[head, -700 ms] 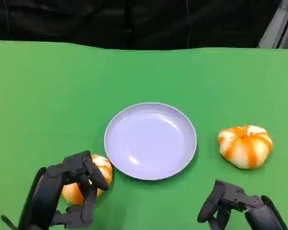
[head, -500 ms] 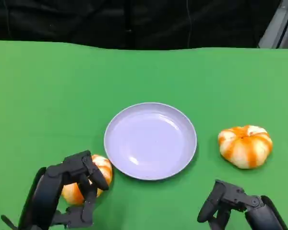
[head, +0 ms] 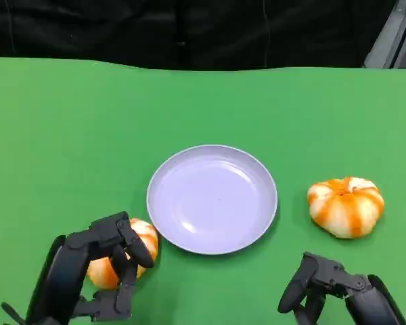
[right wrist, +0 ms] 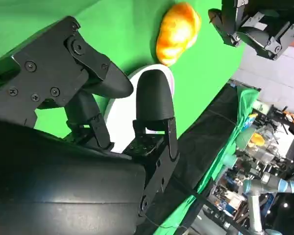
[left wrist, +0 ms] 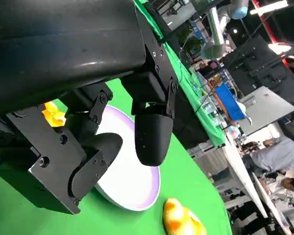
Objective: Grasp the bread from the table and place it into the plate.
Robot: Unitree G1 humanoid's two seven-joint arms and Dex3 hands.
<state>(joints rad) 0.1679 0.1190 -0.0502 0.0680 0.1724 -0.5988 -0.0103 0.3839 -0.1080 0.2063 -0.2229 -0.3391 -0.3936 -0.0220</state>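
nothing has moved since the earlier frames: left hand [head: 98, 274] is still above the near bun [head: 122, 261], not yet clenched.
right hand [head: 325, 288] hangs released, holding nothing; close firmly, lift clear of the plate [head: 164, 223] rim, leave far bun [head: 346, 206].

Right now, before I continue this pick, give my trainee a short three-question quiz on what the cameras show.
1. True or false: the plate already holds a bread.
2. Which robot hand is at a bread: A) the left robot hand, B) the right robot hand, C) both?
3. Fill the gap: in the head view, the free bread lies on the plate's ____ side, on the green table.

Key:
1. False; the plate holds nothing.
2. A; its fingers are above the near bread, still on the table beside the plate. They do not grip it.
3. Right; it sits apart from the plate, untouched.
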